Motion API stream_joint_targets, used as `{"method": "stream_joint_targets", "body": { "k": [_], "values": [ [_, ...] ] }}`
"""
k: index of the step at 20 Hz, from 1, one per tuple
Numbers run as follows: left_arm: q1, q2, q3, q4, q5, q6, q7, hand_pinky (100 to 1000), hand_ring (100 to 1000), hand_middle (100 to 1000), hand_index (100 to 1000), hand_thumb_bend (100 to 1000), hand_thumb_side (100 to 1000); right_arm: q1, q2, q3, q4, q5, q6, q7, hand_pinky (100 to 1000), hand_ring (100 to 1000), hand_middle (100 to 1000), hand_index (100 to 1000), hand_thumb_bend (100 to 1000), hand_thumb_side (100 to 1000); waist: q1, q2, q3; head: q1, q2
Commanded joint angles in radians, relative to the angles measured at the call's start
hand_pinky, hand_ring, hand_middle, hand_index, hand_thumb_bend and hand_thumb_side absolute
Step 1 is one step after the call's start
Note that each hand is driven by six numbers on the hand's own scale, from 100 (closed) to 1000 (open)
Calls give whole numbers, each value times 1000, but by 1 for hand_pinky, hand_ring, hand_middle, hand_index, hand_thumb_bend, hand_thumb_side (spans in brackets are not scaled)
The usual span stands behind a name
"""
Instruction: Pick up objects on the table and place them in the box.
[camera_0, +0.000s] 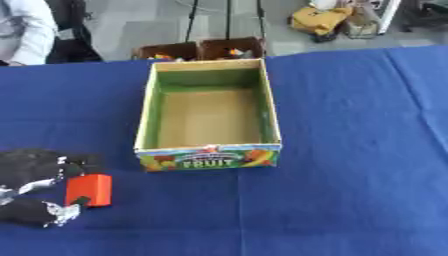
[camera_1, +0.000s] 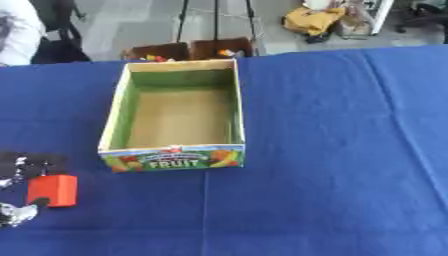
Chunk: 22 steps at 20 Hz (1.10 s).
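Right, the left hand (camera_0: 35, 187) is at the near-left corner of the blue table (camera_0: 350, 150), its black and silver fingers open at the left side of a small red block (camera_0: 89, 190), not yet gripping it; whether it is clear of the cloth or resting on it, the views do not settle. The right hand shows in neither view, so nothing can be said of it.

The box (camera_0: 210, 157) stands in the middle of the table, to the right of the block and a little farther away, with open cloth between them; cardboard, green along the inner walls, a bright fruit label across its near wall; the floor of it looks bare, so by my reading nothing has gone in yet.

So the step in hand is the pick, just before the grasp; the carry and the drop remain. The next move, I'd judge, calls for closing the fingers on the block, then a lift high enough to clear the near-left corner of the box wall, then a sweep right and away until the block hangs over the open floor, and only then a release; come in too low and the block could knock the box askew.
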<state>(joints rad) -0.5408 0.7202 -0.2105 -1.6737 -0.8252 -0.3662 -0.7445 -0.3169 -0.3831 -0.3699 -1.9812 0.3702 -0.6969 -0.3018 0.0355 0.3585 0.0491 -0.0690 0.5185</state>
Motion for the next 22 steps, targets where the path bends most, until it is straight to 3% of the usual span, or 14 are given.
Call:
{"method": "stream_joint_targets", "body": {
  "k": [1, 8, 15, 22],
  "values": [
    [-16, 31, 18, -24, -4, -128, -130, 805, 927, 1000, 1000, 121, 1000, -5, -18, -9, -19, -11, 2, 3, 673, 703, 458, 663, 421, 1000, 11, -20, 1, 2, -6],
    [-21, 27, 10, -6, -18, -131, -133, 812, 932, 1000, 1000, 174, 1000, -4, -17, -9, -19, -13, 2, 6, 675, 703, 455, 661, 424, 1000, 13, -18, -1, 4, -7],
    [-21, 28, 7, -1, -57, -158, -140, 856, 958, 1000, 1000, 358, 1000, -3, -16, -10, -19, -14, 0, 9, 675, 702, 452, 659, 426, 1000, 12, -17, 1, 4, -7],
    [-24, 26, 4, 19, -112, -184, -123, 862, 960, 1000, 1000, 345, 1000, -3, -14, -10, -19, -16, 0, 10, 674, 700, 450, 656, 426, 1000, 11, -15, -1, 6, -7]
  ]
}}
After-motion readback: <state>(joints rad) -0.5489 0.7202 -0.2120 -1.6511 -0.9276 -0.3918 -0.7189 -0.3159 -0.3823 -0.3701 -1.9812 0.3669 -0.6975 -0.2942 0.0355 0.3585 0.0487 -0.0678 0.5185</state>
